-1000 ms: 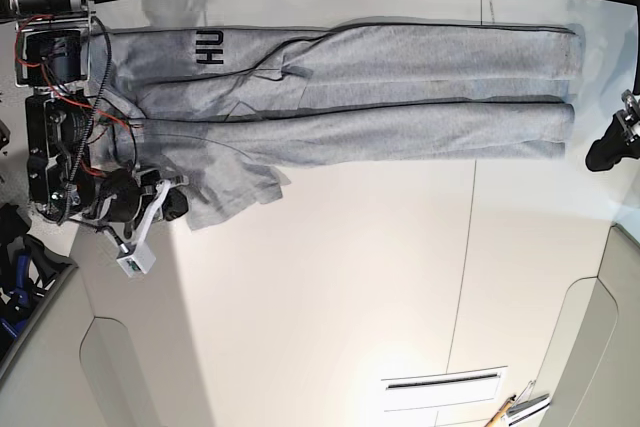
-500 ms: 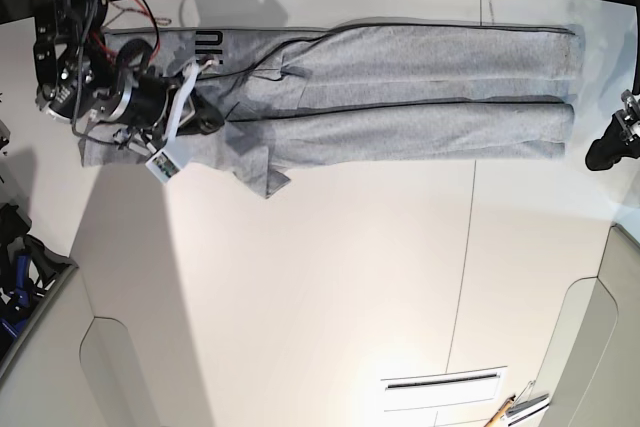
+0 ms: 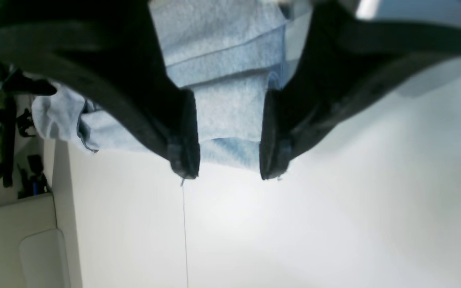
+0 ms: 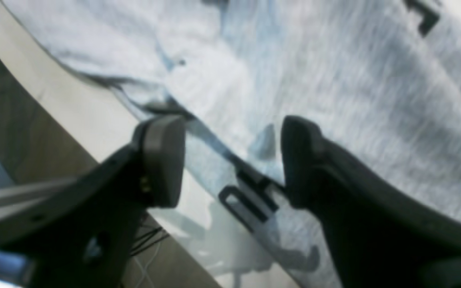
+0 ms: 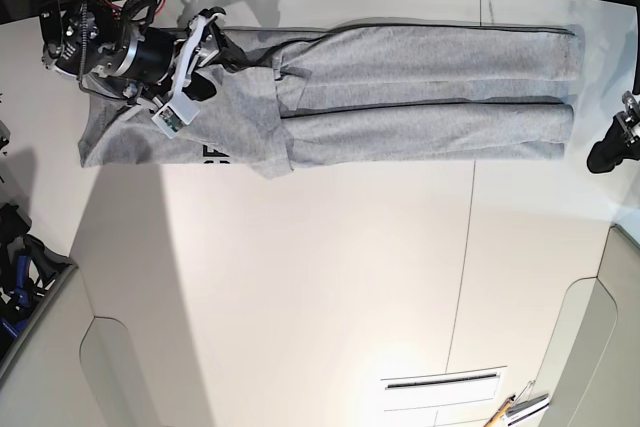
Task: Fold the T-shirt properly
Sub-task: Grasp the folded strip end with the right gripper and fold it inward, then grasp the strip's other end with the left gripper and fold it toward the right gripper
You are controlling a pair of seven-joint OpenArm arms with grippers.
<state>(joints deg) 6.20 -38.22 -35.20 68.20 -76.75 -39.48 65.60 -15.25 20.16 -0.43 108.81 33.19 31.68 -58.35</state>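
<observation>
White table [image 5: 330,297] bears the T-shirt [image 5: 420,97] folded long — crosswise folds remain — right gripper [image 4: 230,160] and left gripper [image 3: 228,132] both agape, holding nothing.

Black lettering on the T-shirt [image 5: 400,97] is unreadable.

A white table [image 5: 330,287] with a thin seam carries the T-shirt [image 5: 420,97], folded into a long grey strip along its far edge. One end lies bunched beneath the right gripper [image 5: 215,42]; the other ends just beside the left gripper [image 5: 608,152].
</observation>
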